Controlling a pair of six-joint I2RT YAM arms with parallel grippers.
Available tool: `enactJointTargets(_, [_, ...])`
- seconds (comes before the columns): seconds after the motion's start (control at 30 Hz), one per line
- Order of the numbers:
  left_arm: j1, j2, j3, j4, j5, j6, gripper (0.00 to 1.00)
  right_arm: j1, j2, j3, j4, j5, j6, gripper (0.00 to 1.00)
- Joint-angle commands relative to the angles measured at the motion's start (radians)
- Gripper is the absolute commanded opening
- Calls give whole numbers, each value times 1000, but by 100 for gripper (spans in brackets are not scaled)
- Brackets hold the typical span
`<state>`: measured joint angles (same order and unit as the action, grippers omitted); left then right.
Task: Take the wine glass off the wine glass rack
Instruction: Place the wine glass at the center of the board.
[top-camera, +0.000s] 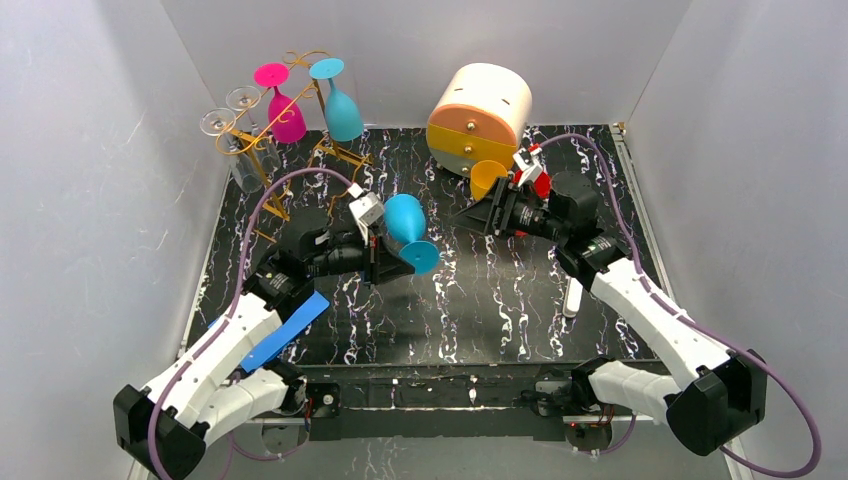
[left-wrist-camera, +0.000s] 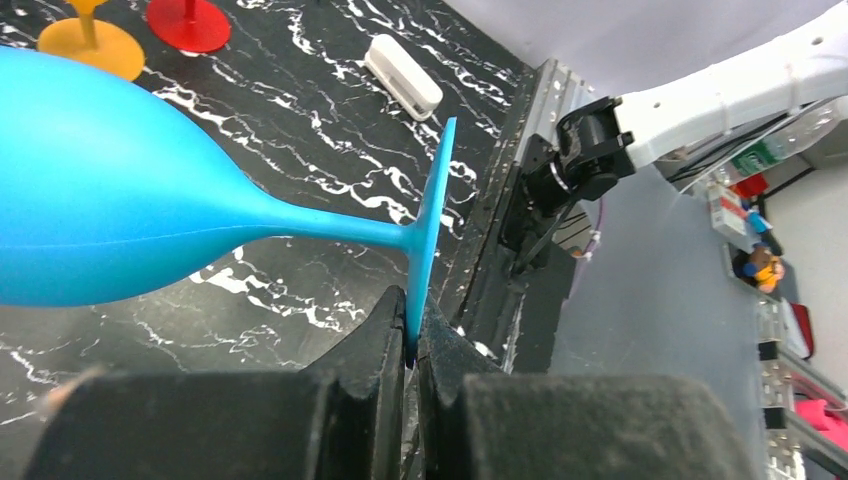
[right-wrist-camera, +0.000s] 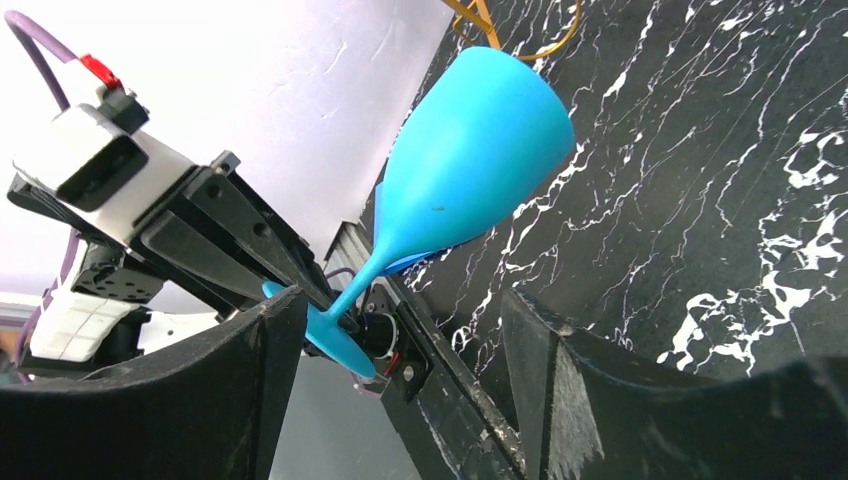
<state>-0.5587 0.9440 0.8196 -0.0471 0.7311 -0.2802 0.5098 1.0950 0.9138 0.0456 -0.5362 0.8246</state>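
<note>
Far left: wine glass rack (top-camera: 250, 135) stands at back corner of counter (top-camera: 500, 300). We count two clear, one pink and one teal glass hanging on it.

Just right of rack: left gripper (top-camera: 398, 262), jaws pinching foot rim of blue wine glass (top-camera: 405, 222). Glass tipped sideways in air above counter, apart from rack.

Right: right gripper (top-camera: 478, 216), jaws spread, holding nothing, pointed at glass, near drawer box (top-camera: 480, 115).

We judge removal from rack done. Left, if anything: set glass down or hand it over, then release.
</note>
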Motion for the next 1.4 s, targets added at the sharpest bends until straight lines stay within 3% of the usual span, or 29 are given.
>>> enactJointTargets(0.0, [-3, -68, -24, -75, -37, 165, 0, -7, -11, 72, -79, 45, -68, 80])
enactJointTargets(0.1, [-2, -98, -34, -100, 6, 238, 0, -8, -14, 73, -88, 31, -88, 81])
enactJointTargets(0.2, [-3, -119, -52, -125, 177, 422, 0, -11, 19, 110, -120, -58, -134, 82])
enactJointTargets(0.4, [-3, -174, -91, -142, 112, 520, 0, -13, 103, 206, -227, -126, -181, 85])
enactJointTargets(0.63, [-2, -156, -92, -160, 157, 622, 0, -29, 125, 246, -241, -121, -203, 91])
enactJointTargets(0.83, [-3, -129, -41, -292, 138, 780, 0, -48, 230, 387, -391, -115, -213, 94])
enactJointTargets(1.1, [-3, -76, -13, -316, 210, 858, 0, -51, 285, 410, -301, -267, -192, 94])
enactJointTargets(1.37, [-3, -56, 15, -353, 302, 896, 0, -50, 382, 483, -330, -334, -176, 94])
